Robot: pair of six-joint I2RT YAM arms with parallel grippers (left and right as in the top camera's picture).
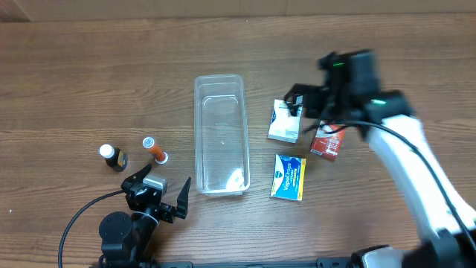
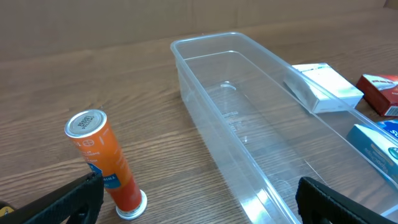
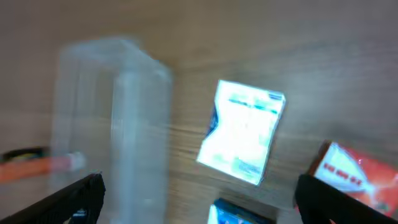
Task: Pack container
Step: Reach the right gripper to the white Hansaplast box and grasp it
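Note:
The clear plastic container stands empty at the table's middle; it also shows in the left wrist view and, blurred, in the right wrist view. A white box, a red box and a blue-and-yellow box lie to its right. An orange tube and a small dark bottle with a white cap stand to its left. My left gripper is open and empty near the front edge, beside the orange tube. My right gripper is open and empty above the white box.
Black cables run from the left gripper to the table's front edge and along the right arm. The right arm's white link stretches over the table's right side. The wooden table top extends left and behind the container.

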